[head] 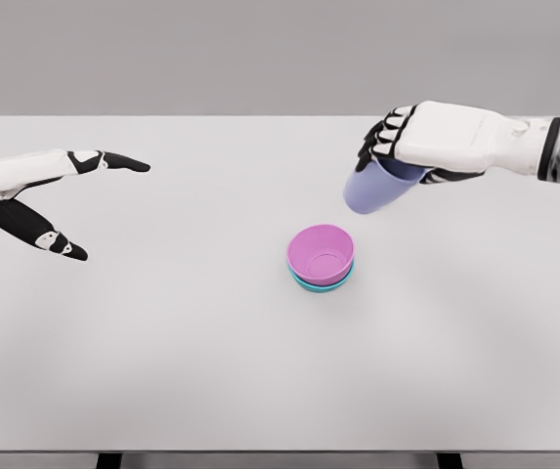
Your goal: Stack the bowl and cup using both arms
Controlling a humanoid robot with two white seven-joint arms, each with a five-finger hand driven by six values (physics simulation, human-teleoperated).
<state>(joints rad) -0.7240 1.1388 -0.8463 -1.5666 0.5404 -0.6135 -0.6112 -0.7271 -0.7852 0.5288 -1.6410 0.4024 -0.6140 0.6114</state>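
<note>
Cup (375,190) (lavender) gripped in right hand (426,142) fingers (381,137), above-right of bowls (321,256)

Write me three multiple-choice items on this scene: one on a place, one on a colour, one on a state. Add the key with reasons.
1. Where is the lavender cup?
A. In the right hand, off the table
B. Inside the pink bowl
C. Beside the left hand

2. What colour is the bowl under the pink bowl?
A. Yellow
B. Teal
C. Red

3. How is the left hand?
A. Gripping a bowl
B. Open, holding nothing
C. Flat on the pink bowl

Key: A, the right hand's fingers wrap the tilted cup; B, a teal bowl rim shows beneath; B, its fingers are spread and hold nothing.
</note>
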